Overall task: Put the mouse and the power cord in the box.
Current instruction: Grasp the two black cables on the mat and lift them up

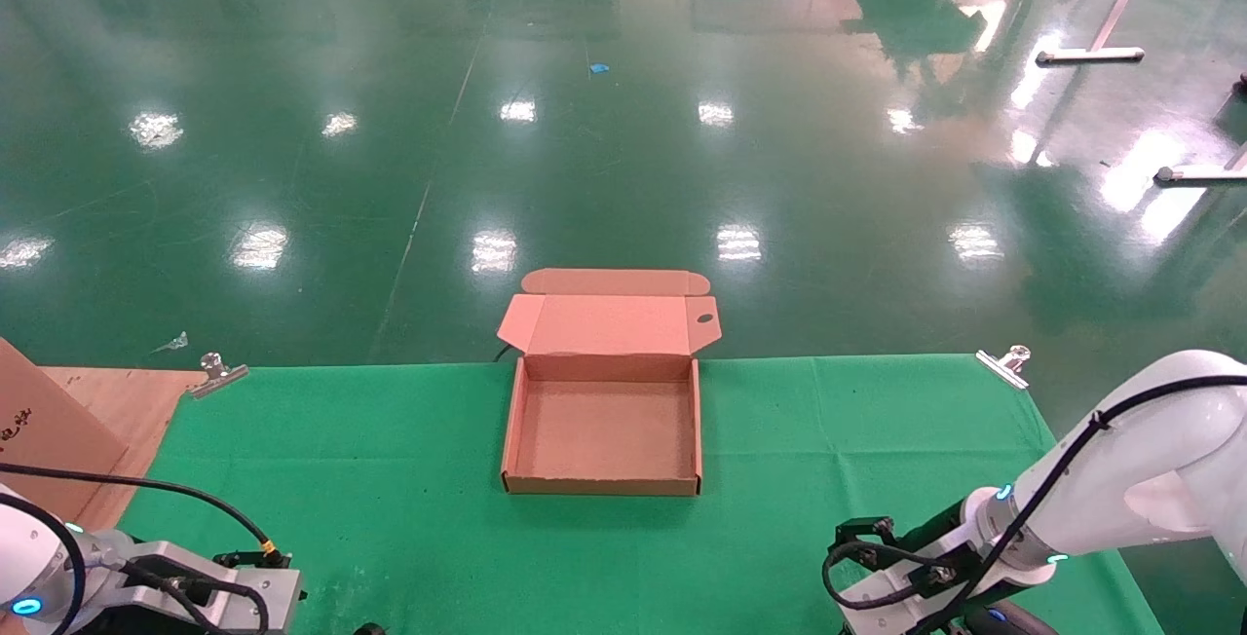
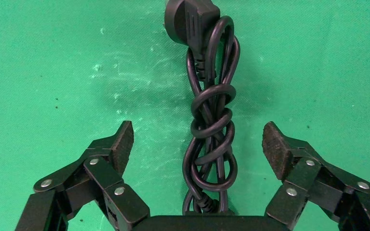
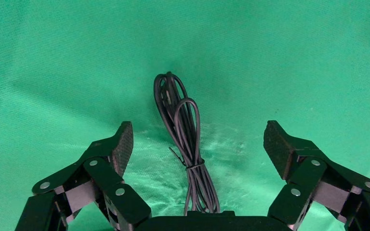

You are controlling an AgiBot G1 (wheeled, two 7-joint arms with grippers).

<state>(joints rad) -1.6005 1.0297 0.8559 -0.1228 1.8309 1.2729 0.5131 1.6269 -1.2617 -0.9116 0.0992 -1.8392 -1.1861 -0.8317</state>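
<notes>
The box [image 1: 604,485] stands open and empty in the middle of the green cloth, its lid [image 1: 609,323] folded back at the far side. The power cord [image 2: 212,139], a knotted black bundle with a round plug [image 2: 188,21], lies on the cloth between the fingers of my left gripper [image 2: 197,130], which is open and not touching it. My right gripper [image 3: 198,129] is open over a thin dark cable bundle [image 3: 185,139] bound with a tie. The mouse is out of view. Both arms sit low at the near corners, left arm [image 1: 185,591], right arm [image 1: 974,547].
Metal clips [image 1: 216,374] [image 1: 1008,363] pin the cloth's far corners. A large brown cardboard slab [image 1: 39,430] leans at the left on bare wood [image 1: 117,396]. Shiny green floor lies beyond the table's far edge.
</notes>
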